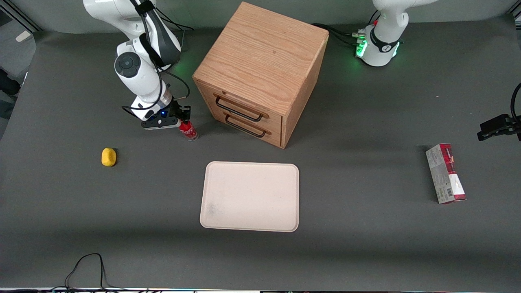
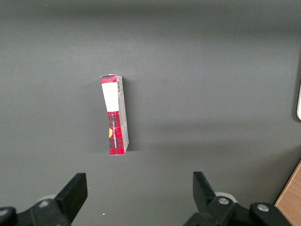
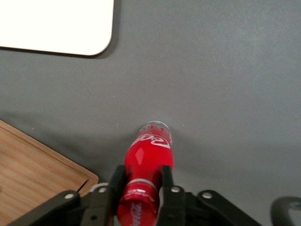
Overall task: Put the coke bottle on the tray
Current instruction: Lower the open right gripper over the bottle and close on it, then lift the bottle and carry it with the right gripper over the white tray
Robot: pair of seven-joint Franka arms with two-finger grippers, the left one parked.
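While the gripper (image 1: 184,120) pinches the coke bottle (image 3: 146,165) at its neck, open mat separates it from the tray (image 1: 250,196), with the cabinet (image 1: 260,71) close beside.

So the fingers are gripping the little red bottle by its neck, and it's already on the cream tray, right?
Not quite. The gripper does hold the bottle by its neck, but the bottle is not on the tray; it is above the grey table, beside the cabinet, farther from the camera than the tray. The front view shows it.
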